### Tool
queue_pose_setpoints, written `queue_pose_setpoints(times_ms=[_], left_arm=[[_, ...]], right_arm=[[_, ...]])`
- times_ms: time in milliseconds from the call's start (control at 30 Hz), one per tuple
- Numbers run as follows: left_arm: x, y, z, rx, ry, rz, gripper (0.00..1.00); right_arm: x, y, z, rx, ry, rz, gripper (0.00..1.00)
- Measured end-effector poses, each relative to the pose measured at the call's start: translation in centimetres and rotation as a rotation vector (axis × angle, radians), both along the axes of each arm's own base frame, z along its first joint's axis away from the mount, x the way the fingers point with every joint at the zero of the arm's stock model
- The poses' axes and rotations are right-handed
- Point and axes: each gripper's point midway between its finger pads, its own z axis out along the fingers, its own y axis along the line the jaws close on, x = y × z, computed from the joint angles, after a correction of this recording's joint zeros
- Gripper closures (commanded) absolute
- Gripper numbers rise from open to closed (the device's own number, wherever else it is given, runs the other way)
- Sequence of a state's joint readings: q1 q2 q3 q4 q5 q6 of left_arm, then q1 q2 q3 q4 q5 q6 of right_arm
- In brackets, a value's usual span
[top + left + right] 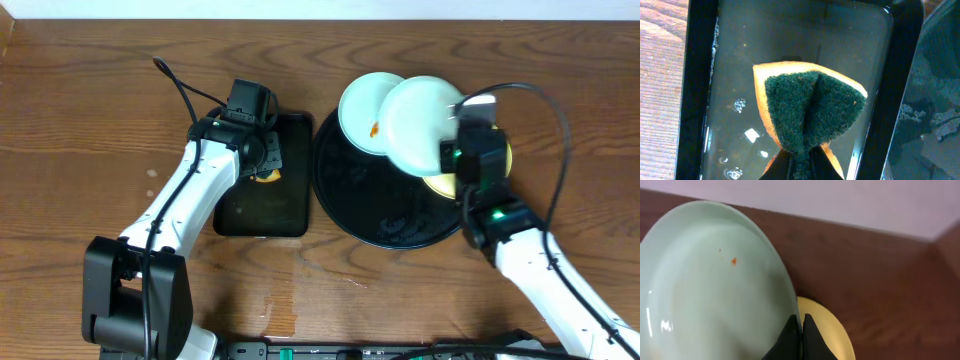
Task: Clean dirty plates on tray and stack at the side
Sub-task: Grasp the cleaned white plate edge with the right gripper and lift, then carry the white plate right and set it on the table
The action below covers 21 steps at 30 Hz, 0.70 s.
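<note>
My right gripper [452, 152] is shut on the rim of a pale mint-white plate [418, 122] and holds it tilted above the large round black tray [350, 190]. In the right wrist view that plate [710, 285] carries small orange specks, with my fingers [801, 325] pinching its edge. A second mint-white plate [362, 108] with an orange smear lies at the tray's far edge. The pale yellow plate [445, 183] lies under my right gripper and also shows in the right wrist view [830, 335]. My left gripper [801, 167] is shut on a green and orange sponge [810, 107].
A smaller rectangular black tray [262, 200] holding water lies left of the round tray; the sponge hangs over it in the left wrist view [730, 75]. A black cable [180, 85] runs along the left arm. A pale wall borders the table's far edge.
</note>
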<state>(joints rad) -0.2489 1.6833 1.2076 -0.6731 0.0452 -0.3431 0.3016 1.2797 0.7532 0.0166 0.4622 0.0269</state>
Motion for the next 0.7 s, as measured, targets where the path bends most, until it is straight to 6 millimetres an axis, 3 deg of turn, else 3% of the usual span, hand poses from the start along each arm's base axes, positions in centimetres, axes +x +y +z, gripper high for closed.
queue_pose_setpoints(times_ms=[167, 367, 533, 700], left_arm=[[0.0, 0.0, 0.0, 0.0, 0.001, 0.0, 0.92], [-0.1, 0.0, -0.1, 0.0, 0.002, 0.0, 0.92], [-0.1, 0.0, -0.1, 0.0, 0.002, 0.0, 0.92], [-0.1, 0.0, -0.1, 0.0, 0.002, 0.0, 0.92]], right_arm=[[1.1, -5.2, 2.3, 0.164, 0.014, -0.117, 0.99], [0.6, -13.6, 5.9, 0.325, -0.03, -0.319, 0.99], [-2.4, -20.0, 4.0, 0.441, 0.004, -0.518, 0.99], [-4.5, -25.1, 0.0, 0.523, 0.073, -0.685, 0.99]])
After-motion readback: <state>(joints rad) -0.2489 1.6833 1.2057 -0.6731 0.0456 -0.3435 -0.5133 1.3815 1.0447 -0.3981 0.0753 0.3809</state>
